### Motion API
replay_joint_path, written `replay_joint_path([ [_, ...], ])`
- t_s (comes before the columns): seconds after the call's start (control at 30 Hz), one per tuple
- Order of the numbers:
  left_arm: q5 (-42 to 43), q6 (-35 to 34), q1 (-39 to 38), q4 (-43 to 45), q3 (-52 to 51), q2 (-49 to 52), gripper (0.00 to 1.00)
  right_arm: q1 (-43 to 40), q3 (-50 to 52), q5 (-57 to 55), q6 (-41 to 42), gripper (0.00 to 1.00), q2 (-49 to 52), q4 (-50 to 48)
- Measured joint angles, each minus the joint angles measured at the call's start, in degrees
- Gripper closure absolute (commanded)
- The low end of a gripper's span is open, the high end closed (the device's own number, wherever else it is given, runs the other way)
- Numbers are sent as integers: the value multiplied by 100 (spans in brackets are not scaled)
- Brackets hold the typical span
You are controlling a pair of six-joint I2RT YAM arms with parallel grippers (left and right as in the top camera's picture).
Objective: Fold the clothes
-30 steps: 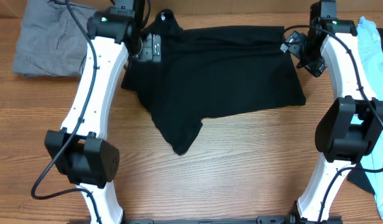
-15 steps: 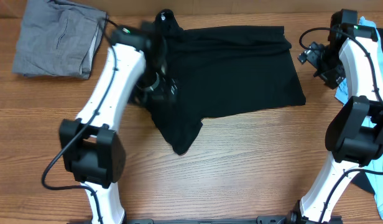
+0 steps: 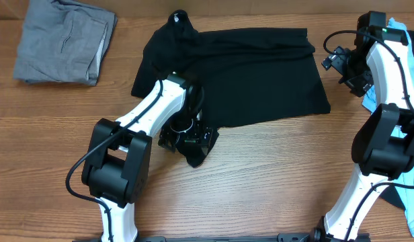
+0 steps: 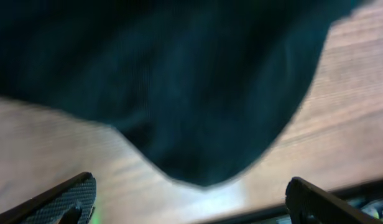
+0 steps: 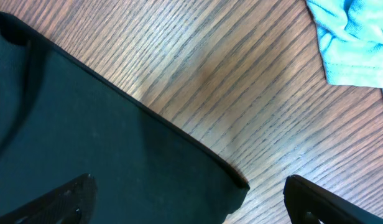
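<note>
The black shirt (image 3: 251,74) lies spread across the far middle of the table, its collar with a small white mark at the top left (image 3: 177,20). One sleeve (image 3: 199,151) hangs toward the front. My left gripper (image 3: 188,139) hovers low over that sleeve, open and empty. In the blurred left wrist view the sleeve tip (image 4: 207,149) lies between and ahead of the wide-apart fingers (image 4: 64,199). My right gripper (image 3: 336,62) is open and empty just off the shirt's right edge. The right wrist view shows the shirt's corner (image 5: 129,149) between the fingers (image 5: 322,199).
A grey folded garment (image 3: 59,40) lies at the far left. A light blue shirt (image 3: 407,47) lies at the far right behind the right arm; it also shows in the right wrist view (image 5: 353,43). Bare wood (image 3: 261,188) spans the front.
My left gripper swung from the collar area at the shirt's top left down to the front sleeve. My right gripper moved right, off the shirt's edge, then held still.
</note>
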State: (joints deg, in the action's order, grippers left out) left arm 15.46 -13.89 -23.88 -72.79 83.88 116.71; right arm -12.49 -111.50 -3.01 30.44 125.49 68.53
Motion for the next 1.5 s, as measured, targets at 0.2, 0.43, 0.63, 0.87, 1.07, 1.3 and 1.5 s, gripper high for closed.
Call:
replay_joint_path([
  [0.2,-234,-354,0,651,-575,4,14,0,0,2,-4,0,0,15],
  [0.43,-518,-553,81,695,-748,4,70,0,2,2,7,22,-2,144],
  [0.63,-575,-544,109,597,-748,4,96,0,404,68,2,30,-52,50],
  [0.87,-590,-546,109,470,-748,4,96,2,1517,575,0,30,-72,-551],
  [1.07,-625,-546,109,404,-748,4,96,7,1963,787,50,31,-92,-627],
  [1.3,-629,-544,109,387,-748,4,96,7,2046,870,118,71,-120,-603],
  [1.5,-632,-546,109,92,-748,4,96,15,2059,776,332,96,-125,-417],
])
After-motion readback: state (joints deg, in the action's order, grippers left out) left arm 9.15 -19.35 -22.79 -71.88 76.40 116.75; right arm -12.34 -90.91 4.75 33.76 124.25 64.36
